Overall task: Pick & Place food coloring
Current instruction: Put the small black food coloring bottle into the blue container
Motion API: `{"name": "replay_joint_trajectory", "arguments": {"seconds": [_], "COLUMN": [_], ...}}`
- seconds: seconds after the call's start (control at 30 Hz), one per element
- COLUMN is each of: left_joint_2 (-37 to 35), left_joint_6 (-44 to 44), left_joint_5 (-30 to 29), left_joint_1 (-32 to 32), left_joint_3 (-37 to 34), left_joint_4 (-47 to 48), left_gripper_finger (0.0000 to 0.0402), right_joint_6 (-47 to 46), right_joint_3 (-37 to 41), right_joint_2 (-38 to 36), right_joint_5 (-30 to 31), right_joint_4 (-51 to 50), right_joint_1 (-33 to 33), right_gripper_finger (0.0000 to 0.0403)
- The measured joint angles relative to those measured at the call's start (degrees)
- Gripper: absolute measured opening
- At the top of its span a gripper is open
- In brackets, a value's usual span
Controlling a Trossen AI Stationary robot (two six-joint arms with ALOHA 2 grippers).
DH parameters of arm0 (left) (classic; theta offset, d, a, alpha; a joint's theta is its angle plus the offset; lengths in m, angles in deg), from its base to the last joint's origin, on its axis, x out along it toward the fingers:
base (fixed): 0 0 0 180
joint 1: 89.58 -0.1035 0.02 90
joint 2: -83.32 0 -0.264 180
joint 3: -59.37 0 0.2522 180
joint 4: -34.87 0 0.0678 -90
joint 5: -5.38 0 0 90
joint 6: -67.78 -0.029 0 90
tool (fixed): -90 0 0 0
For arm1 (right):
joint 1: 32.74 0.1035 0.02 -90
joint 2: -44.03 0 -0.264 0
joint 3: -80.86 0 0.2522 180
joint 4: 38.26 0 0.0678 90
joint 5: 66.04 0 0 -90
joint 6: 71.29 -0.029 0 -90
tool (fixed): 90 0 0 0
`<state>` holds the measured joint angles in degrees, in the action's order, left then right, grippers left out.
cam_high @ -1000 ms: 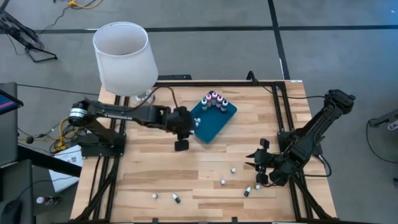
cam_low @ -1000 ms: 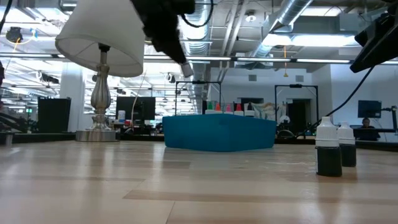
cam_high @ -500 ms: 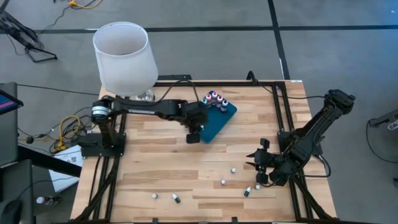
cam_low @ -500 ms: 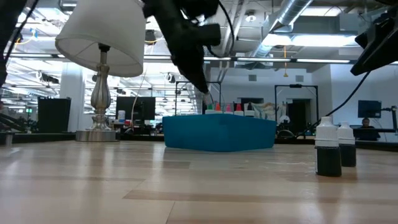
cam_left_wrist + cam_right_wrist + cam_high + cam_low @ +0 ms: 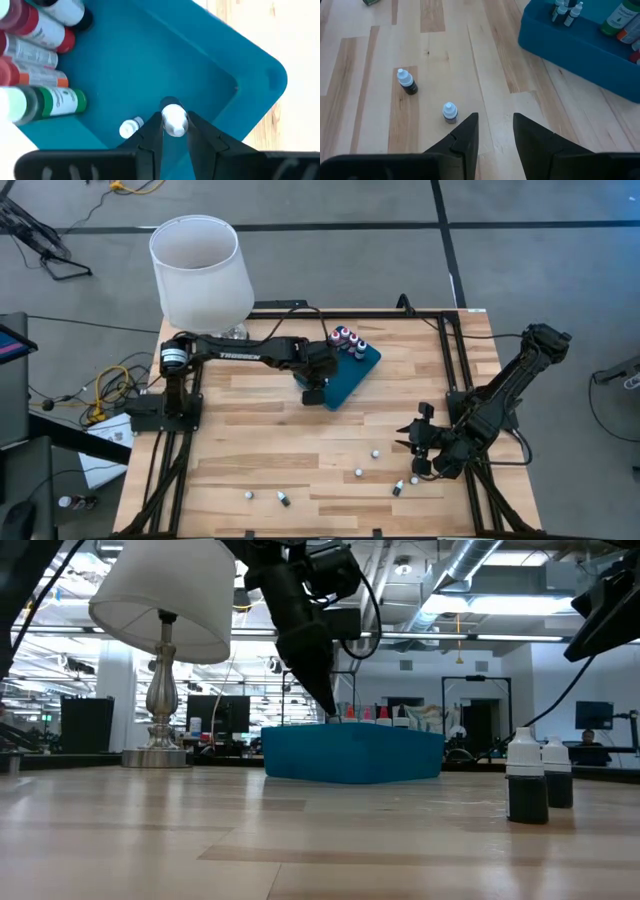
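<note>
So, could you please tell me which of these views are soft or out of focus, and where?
Left wrist view: the left pincer and the small bottle it grips are soft, as are the larger bottles standing in the teal tray. Low view: near tabletop blurred, tray sharper. High view: evenly sharp.

Light wood-plank table (image 5: pixel 250 450) carries teal tray (image 5: pixel 348 379) directly under left gripper (image 5: pixel 314 383). Loose small bottles (image 5: pixel 377 452) stand near right gripper (image 5: pixel 414 448). White-shaded lamp (image 5: pixel 199 272) stands behind the left arm.
</note>
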<state>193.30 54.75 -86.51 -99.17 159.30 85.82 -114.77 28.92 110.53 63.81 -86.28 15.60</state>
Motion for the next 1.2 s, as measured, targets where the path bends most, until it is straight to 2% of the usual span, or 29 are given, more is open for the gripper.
{"name": "replay_joint_trajectory", "arguments": {"seconds": [0.67,0.83,1.2], "left_joint_2": [0.0,2.06,3.67], "left_joint_6": [-13.44,-15.92,-16.54], "left_joint_5": [0.23,-0.1,-1.06], "left_joint_1": [1.11,1.01,0.97], "left_joint_3": [-0.02,0.11,1.27], "left_joint_4": [1.75,1.25,3.17], "left_gripper_finger": [0.0062,0.0062,0.0062], "right_joint_6": [0.0,-0.02,0.04], "right_joint_3": [0.0,0.0,0.04], "right_joint_2": [0.0,0.0,0.11], "right_joint_5": [0.59,0.58,0.6], "right_joint_4": [0.15,0.17,0.42], "right_joint_1": [0.0,0.0,0.0], "right_gripper_finger": [0.0111,0.0111,0.0111]}}
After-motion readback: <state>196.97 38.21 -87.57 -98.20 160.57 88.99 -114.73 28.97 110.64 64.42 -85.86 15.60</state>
